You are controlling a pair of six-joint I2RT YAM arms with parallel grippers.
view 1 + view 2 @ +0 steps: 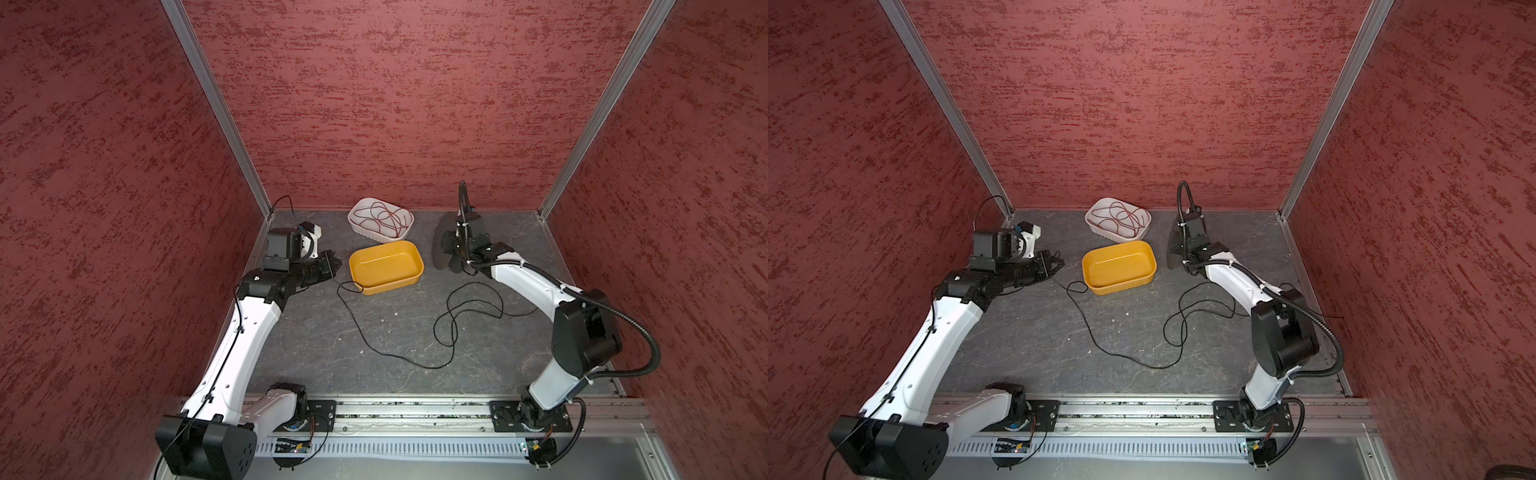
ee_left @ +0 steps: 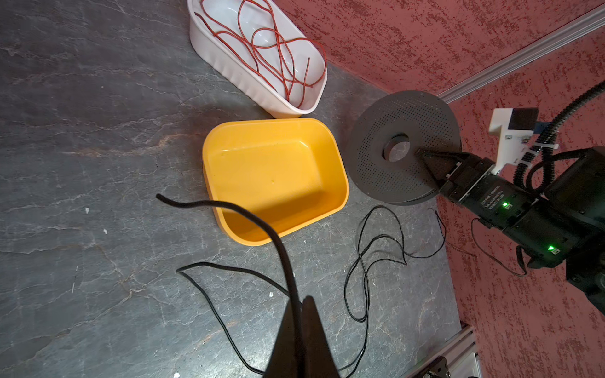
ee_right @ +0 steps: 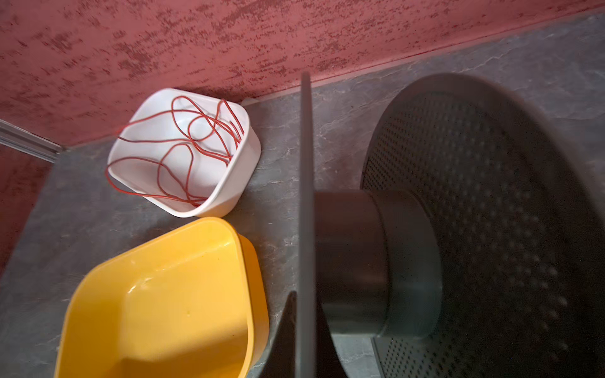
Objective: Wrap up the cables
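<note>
One string-thin, smooth black wire; one perforated, round-flanged grey spool.

A black wire on a veined dark-grey counter; yellow tub, white tub of red wire, grey dot-perforated spool — all against mottled red walls.

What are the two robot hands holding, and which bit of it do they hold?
The left end effector pinches the black wire a short way from one end. The right end effector clamps the grey spool by one flat side disc.
</note>
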